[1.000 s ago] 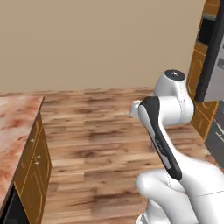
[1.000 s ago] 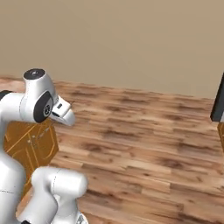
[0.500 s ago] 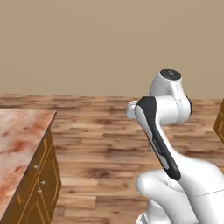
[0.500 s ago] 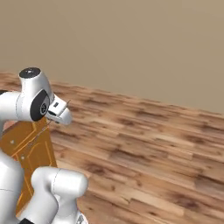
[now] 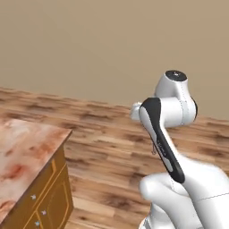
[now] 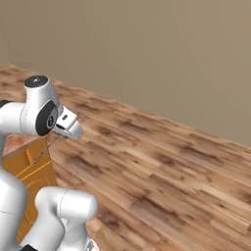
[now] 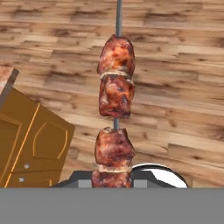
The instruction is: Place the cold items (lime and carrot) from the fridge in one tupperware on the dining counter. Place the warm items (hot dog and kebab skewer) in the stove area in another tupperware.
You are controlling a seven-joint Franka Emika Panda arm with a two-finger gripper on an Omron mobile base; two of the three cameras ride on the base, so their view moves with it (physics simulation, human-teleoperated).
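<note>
- The gripper [image 7: 112,180] is clamped on the kebab skewer [image 7: 115,105], holding it at its near end. The skewer points away from the hand, out over the wooden floor [image 7: 175,65].
- I think the skewer is light. Its thin metal stick is stiff and may be slippery, and the meat chunks are soft and could slide or drip. The end of the stick looks like the best place to hold it.
- Near on the left is a wooden cabinet [image 5: 42,203] with a pink stone counter top [image 5: 22,156].
- Far off is a plain tan wall [image 6: 147,49].
- The finger tips are mostly hidden behind the lowest meat chunk. The top of the stick is cut off.
</note>
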